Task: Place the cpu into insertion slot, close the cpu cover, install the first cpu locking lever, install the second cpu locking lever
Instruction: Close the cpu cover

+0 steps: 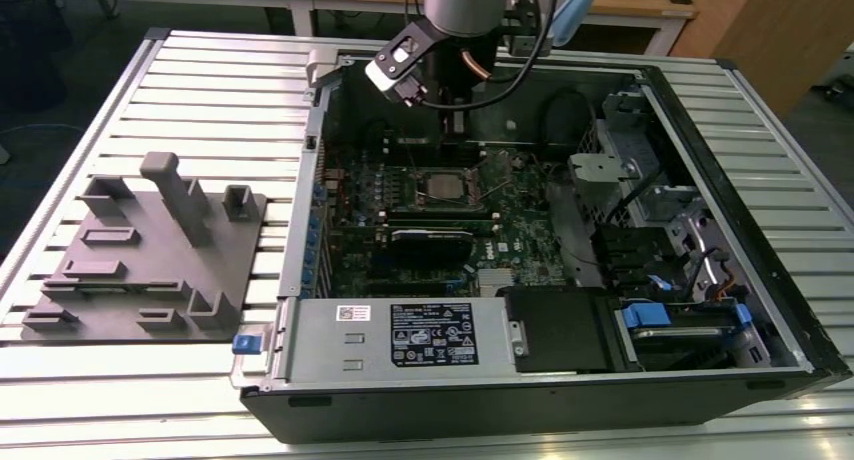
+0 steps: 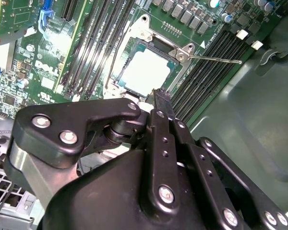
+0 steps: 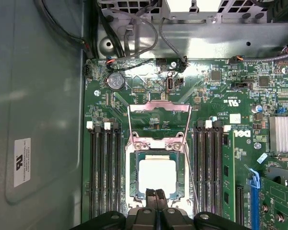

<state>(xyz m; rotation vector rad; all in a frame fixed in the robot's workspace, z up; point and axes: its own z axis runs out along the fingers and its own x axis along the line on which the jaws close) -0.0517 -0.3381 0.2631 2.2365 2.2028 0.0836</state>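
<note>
CPU [image 1: 441, 187] lies seated on the motherboard [image 1: 358, 265], mid-frame in the exterior view, just below your gripper [image 1: 455, 140] — its fingers [image 3: 152, 199] pressed together, gripping nothing visible, poised at the chip's edge.

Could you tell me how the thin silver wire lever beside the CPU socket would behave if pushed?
The thin silver wire lever looks long and slender, so it would probably flex springily rather than stay rigid. Its shiny metal could let the black gripper slip off. Held at one end, it likely pivots.
</note>
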